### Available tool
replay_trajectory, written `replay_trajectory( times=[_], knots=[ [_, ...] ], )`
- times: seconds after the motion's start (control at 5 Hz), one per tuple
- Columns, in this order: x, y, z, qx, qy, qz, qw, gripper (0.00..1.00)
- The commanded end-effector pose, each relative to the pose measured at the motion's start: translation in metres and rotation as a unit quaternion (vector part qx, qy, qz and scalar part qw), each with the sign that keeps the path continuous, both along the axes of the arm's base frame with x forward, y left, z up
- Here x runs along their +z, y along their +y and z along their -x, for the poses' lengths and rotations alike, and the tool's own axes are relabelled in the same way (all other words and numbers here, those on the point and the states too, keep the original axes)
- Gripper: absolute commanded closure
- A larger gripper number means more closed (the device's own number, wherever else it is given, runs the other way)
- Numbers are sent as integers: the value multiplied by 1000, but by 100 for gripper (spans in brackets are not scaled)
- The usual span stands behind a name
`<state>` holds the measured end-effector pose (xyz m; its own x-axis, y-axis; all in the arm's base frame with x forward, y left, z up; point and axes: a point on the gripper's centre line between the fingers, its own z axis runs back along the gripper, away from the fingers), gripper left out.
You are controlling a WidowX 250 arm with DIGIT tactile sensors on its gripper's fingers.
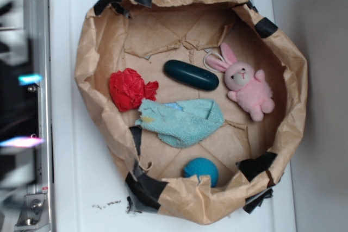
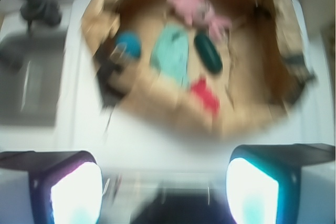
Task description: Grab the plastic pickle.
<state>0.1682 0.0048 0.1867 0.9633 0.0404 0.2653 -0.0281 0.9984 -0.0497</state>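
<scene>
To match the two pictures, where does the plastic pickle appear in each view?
Exterior: the plastic pickle lies at upper centre of the paper basket, left of the pink bunny.
Wrist: blurred, upper centre-right, below the bunny.
Shared landmark: the aqua cloth beside it.

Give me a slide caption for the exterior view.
Paper-lined bin holding a dark green plastic pickle between a red cloth and a pink bunny.
</scene>
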Motion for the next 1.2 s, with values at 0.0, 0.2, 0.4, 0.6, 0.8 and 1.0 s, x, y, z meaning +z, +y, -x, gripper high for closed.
replay_trajectory(
  times=[0.0, 0.2, 0.4, 0.6, 0.8, 1.0],
  knots=[
    [-70, 41, -102, 36, -44, -12, 998, 0],
    [-102, 37, -141, -31, -55, -31, 998, 0],
    [-119, 35, -133, -113, -97, -42, 988, 0],
    [-136, 45, -124, -154, -64, -36, 985, 0],
    [-131, 51, -115, -162, -53, -31, 985, 0],
    [-133, 55, -116, -158, -43, -32, 986, 0]
  ],
)
